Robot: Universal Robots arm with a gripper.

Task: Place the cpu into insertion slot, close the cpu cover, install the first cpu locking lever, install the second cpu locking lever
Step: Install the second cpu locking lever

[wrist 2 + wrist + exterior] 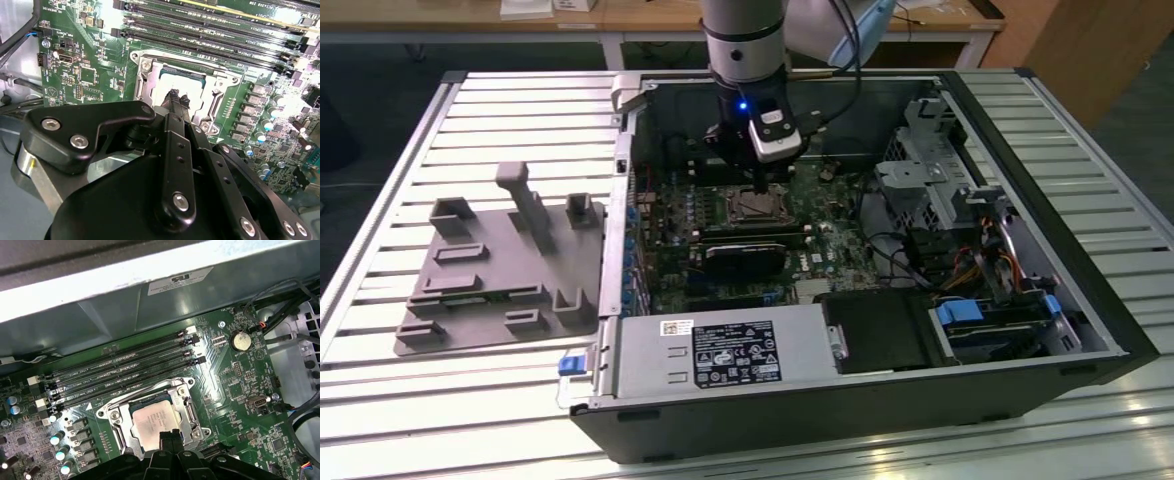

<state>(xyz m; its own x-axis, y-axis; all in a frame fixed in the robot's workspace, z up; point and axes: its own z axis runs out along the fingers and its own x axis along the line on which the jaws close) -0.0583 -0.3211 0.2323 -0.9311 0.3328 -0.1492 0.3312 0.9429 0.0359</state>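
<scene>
An opened desktop computer case (1067, 330) lies on its side on a slatted metal table (400, 390), with a grey plastic fixture tray (494, 270) resting just beside it toward the exterior view's left. A white-and-black label sits on the power supply (720, 352) at the case's near edge, its print too small to make out; another printed sticker (180, 279) is stuck to the case wall above the memory slots (125, 365), equally unreadable. The robot arm (744, 40) reaches straight down into the case over the green motherboard (235, 390). The gripper (169, 436) hangs low over the insertion slot (757, 205), its dark fingertips (176, 98) drawn close together, apparently with nothing between them, just at the edge of the socket. The cpu (154, 419) lies flat inside the slot, pale metal top up, faint lettering on it illegible. The cpu cover (187, 407) appears to be down around the chip, framing it.
</scene>
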